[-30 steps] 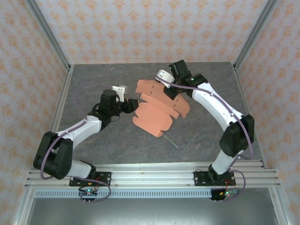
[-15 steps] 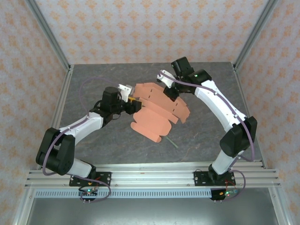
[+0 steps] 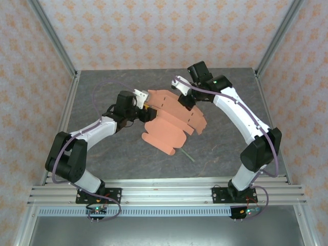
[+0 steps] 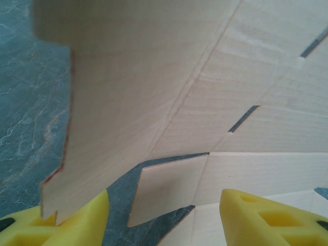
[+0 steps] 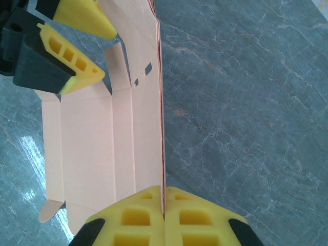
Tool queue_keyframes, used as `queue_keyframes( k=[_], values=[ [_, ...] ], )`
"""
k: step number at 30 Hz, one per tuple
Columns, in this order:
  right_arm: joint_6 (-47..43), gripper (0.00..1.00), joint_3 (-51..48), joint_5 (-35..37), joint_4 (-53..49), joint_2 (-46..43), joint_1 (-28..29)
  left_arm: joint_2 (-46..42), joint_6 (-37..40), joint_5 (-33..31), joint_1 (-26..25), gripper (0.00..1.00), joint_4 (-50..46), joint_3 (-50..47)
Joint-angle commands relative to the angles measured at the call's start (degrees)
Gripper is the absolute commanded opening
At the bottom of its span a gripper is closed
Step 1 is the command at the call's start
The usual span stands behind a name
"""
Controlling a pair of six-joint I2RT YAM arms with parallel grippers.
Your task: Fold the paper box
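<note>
Salmon-orange, thin card, die-cut with tabs and slots: found the paper box (image 3: 174, 120) as a partly folded sheet lying between the two end effectors on the grey marbled table (image 3: 102, 87). Saw the right gripper (image 5: 163, 207) closed tight, its yellow pads (image 5: 136, 220) pressed together on one upright edge of the sheet, with the card running straight out ahead of the fingertips. Noted the rest of the sheet spread flat to the left in that wrist view, pale side up. Found the left gripper (image 4: 164, 220) parted roughly midway and gripping nothing, its yellow fingers (image 4: 256, 215) set either side of a small square flap. Saw a raised panel of card just ahead of and above those fingers, its notched corner at or against the finger on the left of that view; could not tell which. Spotted a thin greenish stick (image 3: 187, 154) poking out from the sheet's near edge, well apart from both grippers.
</note>
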Motion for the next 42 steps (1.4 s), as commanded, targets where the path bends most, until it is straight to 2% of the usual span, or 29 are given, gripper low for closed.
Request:
queue_keyframes(
  k=[1,5,15,21,29,33,42],
  values=[
    [0.6,0.0,2.2,-1.3,-1.6,0.1,-0.2,1.2,2.6,-2.6,-0.3,0.6,-2.9,2.8],
    [0.8,0.0,2.2,-1.7,-1.5,0.1,-0.2,2.6,3.2,-2.3,-0.3,0.62,-2.8,3.6],
    [1.9,0.0,2.1,-2.2,-0.5,0.5,-0.2,6.3,2.8,5.0,-2.1,0.62,-1.3,5.7],
    [3.5,0.0,1.1,1.0,1.8,0.1,-0.2,4.9,1.2,10.9,-2.2,0.56,2.2,4.0],
    [4.8,0.0,0.8,4.0,3.3,0.6,-0.2,0.6,-0.1,12.2,-2.2,0.45,4.1,0.5],
    [5.6,0.0,1.0,3.4,3.5,0.9,-0.2,-0.5,0.2,10.2,-2.9,0.44,4.2,-0.5],
    [7.1,0.0,0.1,-0.4,4.2,0.6,-0.2,1.2,0.5,10.2,-4.8,0.45,3.8,2.1]
  ],
)
